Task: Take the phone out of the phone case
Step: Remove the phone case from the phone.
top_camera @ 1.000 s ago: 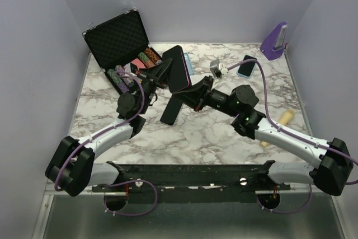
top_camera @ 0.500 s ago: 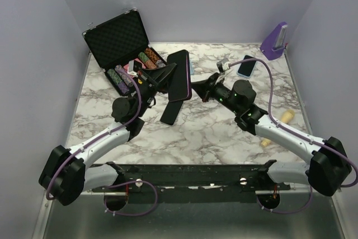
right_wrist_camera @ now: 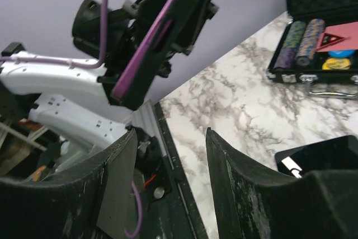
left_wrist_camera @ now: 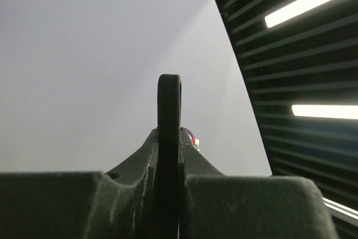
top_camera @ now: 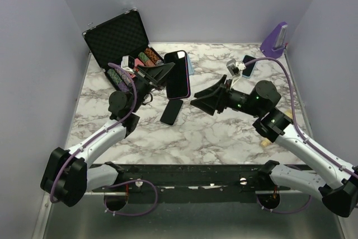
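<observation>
Left fingers pinching raised phone case, right fingers spread, right arm angled toward it

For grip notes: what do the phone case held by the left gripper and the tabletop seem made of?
The phone case is probably rubbery plastic or silicone: a dull purple-pink rim with no glint, thin where the left gripper clamps it. Its softness cannot be confirmed. The table is white with grey veining, smooth with a slight sheen; real marble or printed laminate, cannot tell.
</observation>
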Tool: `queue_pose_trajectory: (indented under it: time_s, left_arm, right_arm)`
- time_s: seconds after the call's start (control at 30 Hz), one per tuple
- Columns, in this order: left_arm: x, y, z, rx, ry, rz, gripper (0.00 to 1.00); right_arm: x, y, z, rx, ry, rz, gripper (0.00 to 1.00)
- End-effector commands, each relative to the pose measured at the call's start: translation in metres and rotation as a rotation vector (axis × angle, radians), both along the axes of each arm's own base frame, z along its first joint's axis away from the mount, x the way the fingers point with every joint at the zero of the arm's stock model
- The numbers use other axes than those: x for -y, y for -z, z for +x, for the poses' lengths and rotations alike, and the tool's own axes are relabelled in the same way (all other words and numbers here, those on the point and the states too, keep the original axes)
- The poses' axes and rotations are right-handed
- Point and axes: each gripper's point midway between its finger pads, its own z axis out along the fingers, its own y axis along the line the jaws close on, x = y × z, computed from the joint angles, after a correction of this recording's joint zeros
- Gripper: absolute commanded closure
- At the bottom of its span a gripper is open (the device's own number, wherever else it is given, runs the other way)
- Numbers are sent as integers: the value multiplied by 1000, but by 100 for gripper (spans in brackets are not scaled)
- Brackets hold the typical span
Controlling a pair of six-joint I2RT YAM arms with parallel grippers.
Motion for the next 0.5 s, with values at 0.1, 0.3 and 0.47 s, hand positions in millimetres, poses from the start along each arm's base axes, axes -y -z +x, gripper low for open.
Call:
queue_pose_trajectory:
  time_s: [0.1, 0.3, 0.47]
  left_arm:
    - [0, -8, -10, 54, 56, -30, 100]
    - [0, -8, -13, 61, 82, -53, 100]
    - [0, -8, -15, 60, 84, -49, 100]
  right_arm:
    - [-8, -17, -37, 15, -206, 24, 40]
    - [-14, -24, -32, 18, -217, 52, 47]
    - [-16, -27, -27, 27, -201, 61, 51]
